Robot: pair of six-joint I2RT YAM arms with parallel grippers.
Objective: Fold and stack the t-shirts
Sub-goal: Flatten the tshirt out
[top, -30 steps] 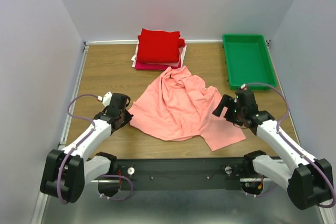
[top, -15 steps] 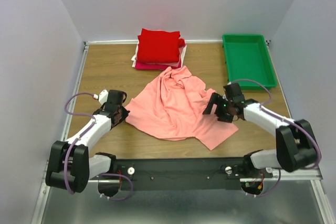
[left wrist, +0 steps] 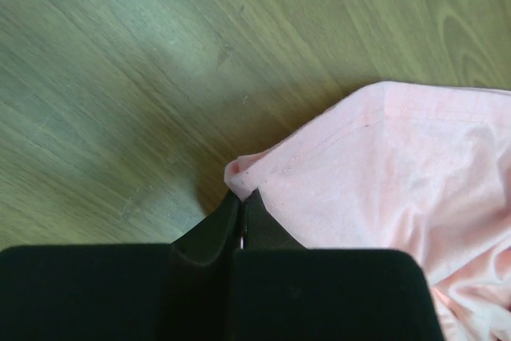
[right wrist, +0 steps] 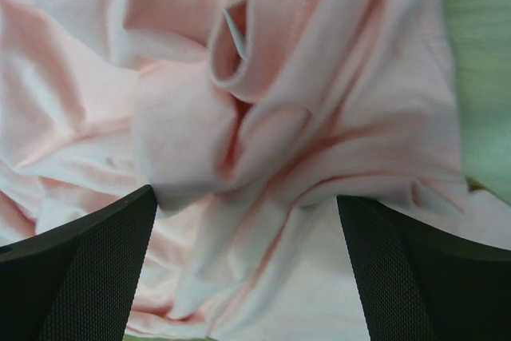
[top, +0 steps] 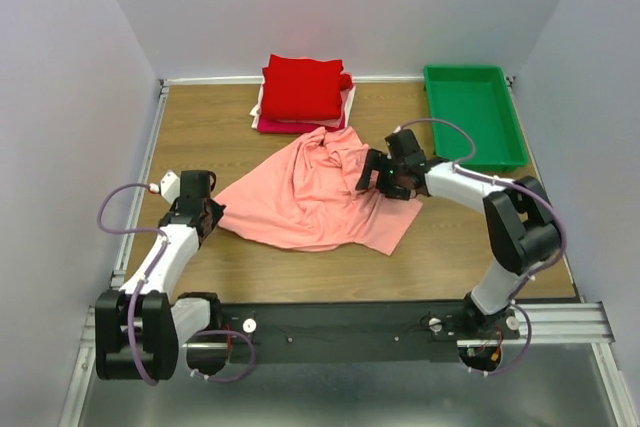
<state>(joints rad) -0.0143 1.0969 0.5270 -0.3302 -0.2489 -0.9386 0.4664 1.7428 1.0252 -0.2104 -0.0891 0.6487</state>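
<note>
Wooden worktop [top: 200, 137] enclosed by pale walls. A crumpled salmon-pink t-shirt [top: 315, 197] lies spread at the centre. The left gripper [left wrist: 241, 221], jaws closed, pinches the shirt's left corner. The right gripper [top: 374, 179], jaws wide, stands over the rumpled right side, holding nothing. Folded t-shirts [top: 303, 92], red on top, are stacked at the far edge. A green tray [top: 470, 117] sits in the far right corner.

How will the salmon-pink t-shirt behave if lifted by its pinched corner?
Likely floppy: the salmon-pink t-shirt lies in soft wrinkles and folds, so it would probably drape, not hold shape. It looks thin and light; the left gripper, shut on a hemmed corner, could probably drag it. A push from the open right gripper would likely just bunch it.
</note>
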